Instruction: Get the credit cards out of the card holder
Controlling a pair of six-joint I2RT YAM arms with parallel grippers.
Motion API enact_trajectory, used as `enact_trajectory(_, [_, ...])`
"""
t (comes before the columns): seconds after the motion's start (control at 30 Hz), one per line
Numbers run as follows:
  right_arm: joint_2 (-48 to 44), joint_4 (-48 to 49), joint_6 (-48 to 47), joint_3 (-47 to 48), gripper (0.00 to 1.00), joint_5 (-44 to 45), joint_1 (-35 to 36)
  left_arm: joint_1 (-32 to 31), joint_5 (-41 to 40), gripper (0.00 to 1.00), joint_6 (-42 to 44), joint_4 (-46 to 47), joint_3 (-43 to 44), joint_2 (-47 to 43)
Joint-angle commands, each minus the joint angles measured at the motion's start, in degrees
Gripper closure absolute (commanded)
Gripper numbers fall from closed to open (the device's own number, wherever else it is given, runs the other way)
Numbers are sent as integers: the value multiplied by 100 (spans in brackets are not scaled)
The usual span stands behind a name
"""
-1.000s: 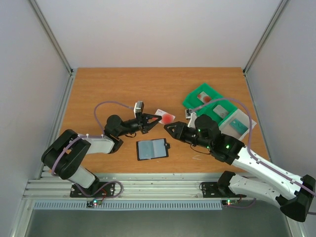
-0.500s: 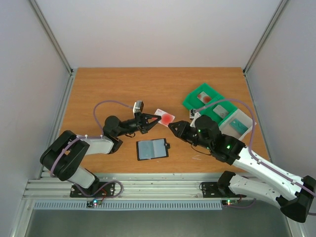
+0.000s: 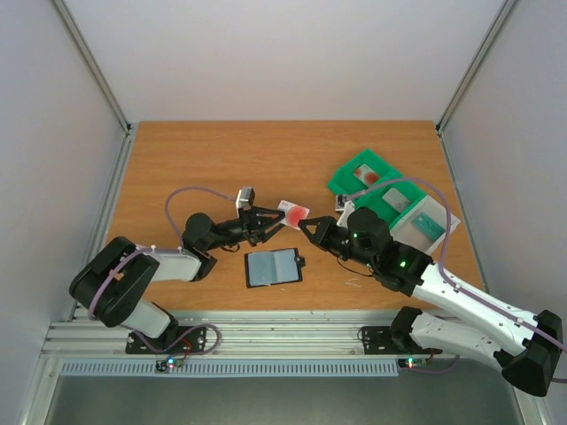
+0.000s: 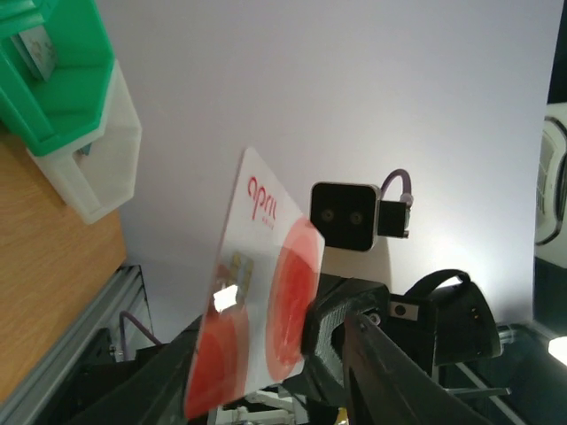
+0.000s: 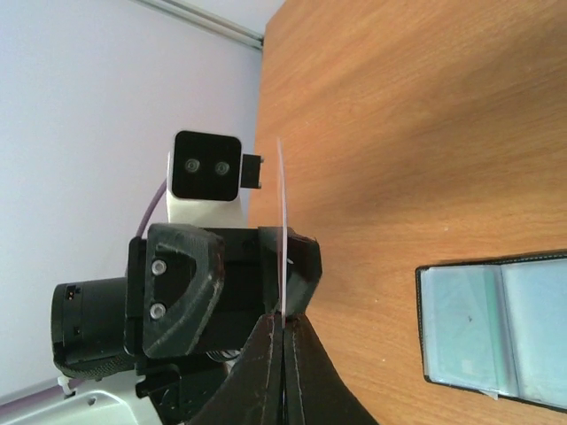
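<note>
The card holder (image 3: 273,266) lies open on the table, black-edged with a blue-grey lining, and also shows in the right wrist view (image 5: 496,319). One pale credit card with round red marks (image 3: 293,212) is held up in the air between the two arms. My right gripper (image 3: 304,226) is shut on its edge (image 5: 283,317). The card (image 5: 282,204) appears edge-on there. My left gripper (image 3: 270,219) stands open around the same card (image 4: 257,301), its right finger (image 4: 399,381) apart from it. A teal card (image 3: 429,223) lies in a pale bin.
A green compartmented tray (image 3: 372,181) with small items sits at the right back, joined to a pale bin (image 3: 416,232). The same tray (image 4: 53,106) shows in the left wrist view. Grey walls close the table on three sides.
My right gripper moved left up to the card and shut on its edge. My left gripper's jaws, shut on the card before, have come apart.
</note>
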Motion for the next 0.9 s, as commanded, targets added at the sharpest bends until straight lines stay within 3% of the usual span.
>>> enact_trajectory(0.0, [-27, 100, -134, 35, 99, 130, 23, -12, -49, 52, 143, 340, -166, -223])
enact_trajectory(0.2, [11, -412, -684, 432, 99, 579, 23, -10, -226, 32, 435, -259, -361, -441])
enact_trajectory(0.37, [10, -878, -1015, 696, 99, 1019, -126, -10, -354, 19, 1069, -1477, -389, -992])
enact_trajectory(0.43, [91, -1107, -1171, 890, 99, 1058, -271, -9, -492, 11, 1501, -2439, -343, -1471])
enact_trajectory(0.5, [189, -1283, -1329, 1070, 99, 1077, -425, -10, -759, 3, 2155, -4167, -194, -2030])
enact_trajectory(0.6, [281, -1347, -1481, 1179, 99, 952, -800, -19, -1410, 1, 3445, -6523, 237, -2983])
enact_trajectory(0.7, [448, -1315, -1481, 1193, 99, 636, -1434, -24, -2139, 1, 4507, -8085, 636, -3770])
enact_trajectory(0.87, [870, -1205, -1640, 1244, 99, 489, -2132, -21, -2962, 1, 5588, -9631, 1275, -4397])
